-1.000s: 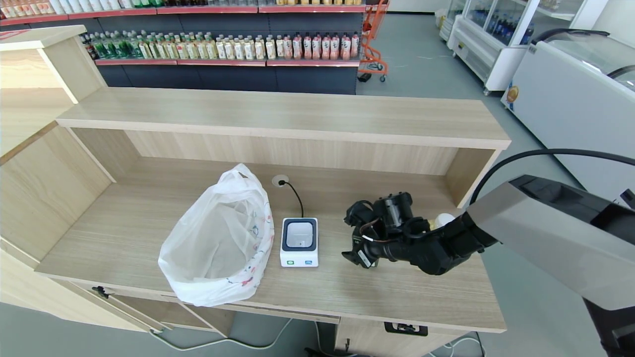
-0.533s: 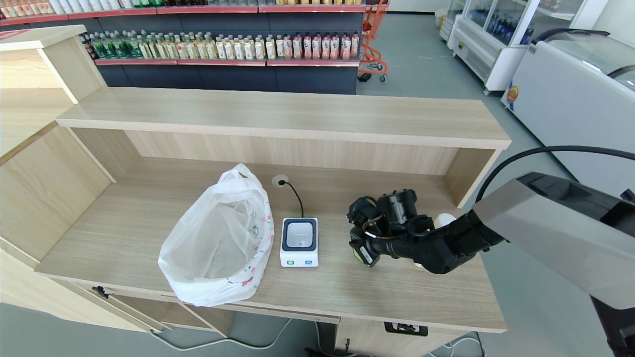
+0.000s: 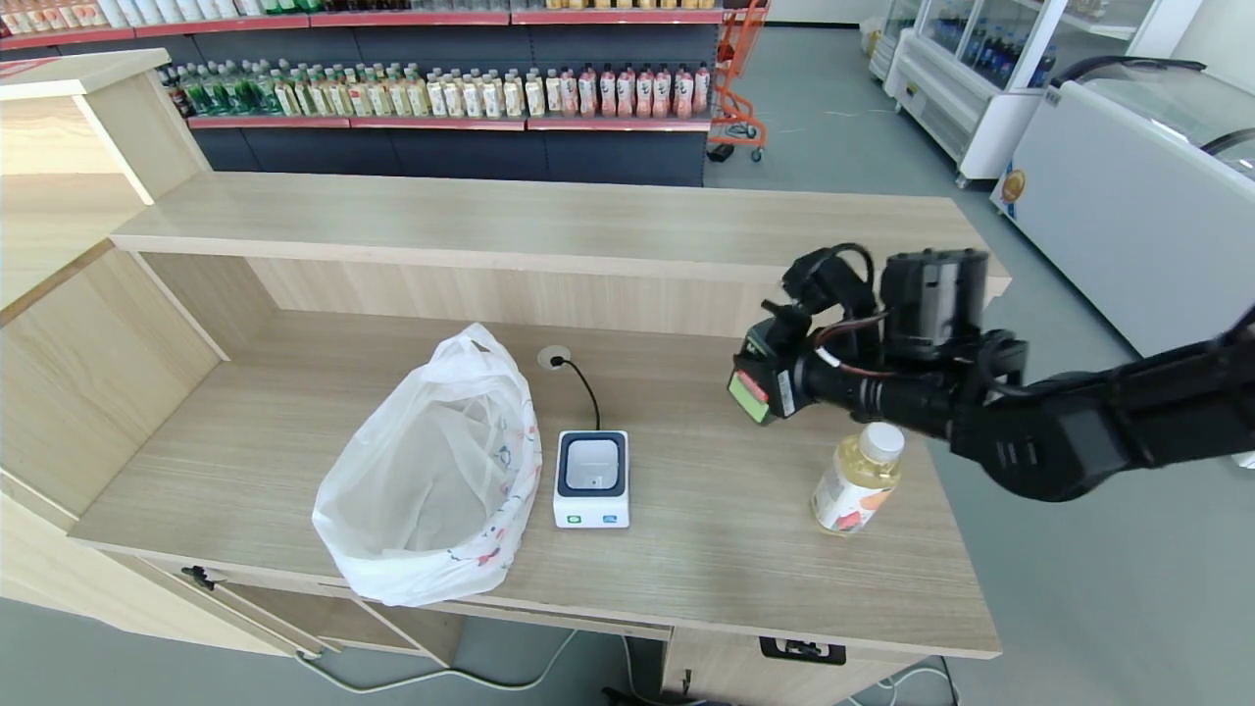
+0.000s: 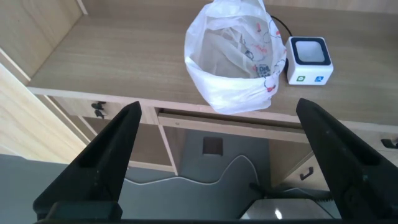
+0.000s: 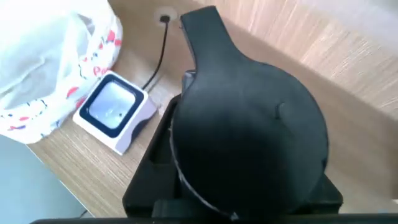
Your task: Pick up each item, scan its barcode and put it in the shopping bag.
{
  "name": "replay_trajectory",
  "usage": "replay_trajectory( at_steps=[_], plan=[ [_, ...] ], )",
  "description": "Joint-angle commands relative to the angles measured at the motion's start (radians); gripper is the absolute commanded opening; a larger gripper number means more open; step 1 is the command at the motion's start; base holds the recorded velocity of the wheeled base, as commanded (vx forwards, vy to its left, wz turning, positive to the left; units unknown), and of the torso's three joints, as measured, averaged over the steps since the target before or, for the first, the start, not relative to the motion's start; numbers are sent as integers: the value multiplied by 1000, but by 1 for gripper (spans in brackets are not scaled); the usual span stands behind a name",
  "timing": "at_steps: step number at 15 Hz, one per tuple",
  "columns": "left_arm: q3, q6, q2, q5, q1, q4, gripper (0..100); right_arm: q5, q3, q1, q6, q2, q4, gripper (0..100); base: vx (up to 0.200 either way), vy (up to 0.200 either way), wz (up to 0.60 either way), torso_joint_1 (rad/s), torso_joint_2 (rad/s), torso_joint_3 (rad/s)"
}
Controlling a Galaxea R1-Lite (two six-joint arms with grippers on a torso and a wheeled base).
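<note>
Tabletop (image 3: 706, 520) leaves a wide gap between scanner (image 3: 591, 478) and edge-side bottle (image 3: 856, 478); right tool (image 3: 753, 388), gripping an item, has risen.

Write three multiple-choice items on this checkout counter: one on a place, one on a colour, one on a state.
1. Where is the scanner?
A) on the counter, between the shopping bag and the bottle
B) inside the shopping bag
C) on top of the bottle

2. What colour is the bottle's cap?
A) red
B) blue
C) white

3. How is the bottle placed?
A) lying on its side
B) standing upright
C) upside down

Answers:
1 A: the head view shows the bag on one side of it and the bottle on the other.
2 C: the cap is plain white.
3 B: it stands on its base, cap uppermost.
</note>
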Motion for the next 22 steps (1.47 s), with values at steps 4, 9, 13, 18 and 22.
replay_trajectory(
  at_steps=[4,9,13,18,22],
  plan=[
    [0,0,0,0,0,0,100,24,551,-32,-622,-627,-94,0,0,0,0,0,0,0],
    [0,0,0,0,0,0,100,511,602,28,-1709,-663,-69,0,0,0,0,0,0,0],
    [0,0,0,0,0,0,100,758,597,85,-2082,-708,-308,0,0,0,0,0,0,0],
    [0,0,1,0,0,0,100,824,619,175,-2175,-688,-351,0,0,0,0,0,0,0],
    [0,0,1,0,0,0,100,833,654,232,-2157,-708,-351,0,0,0,0,0,0,0]
  ],
)
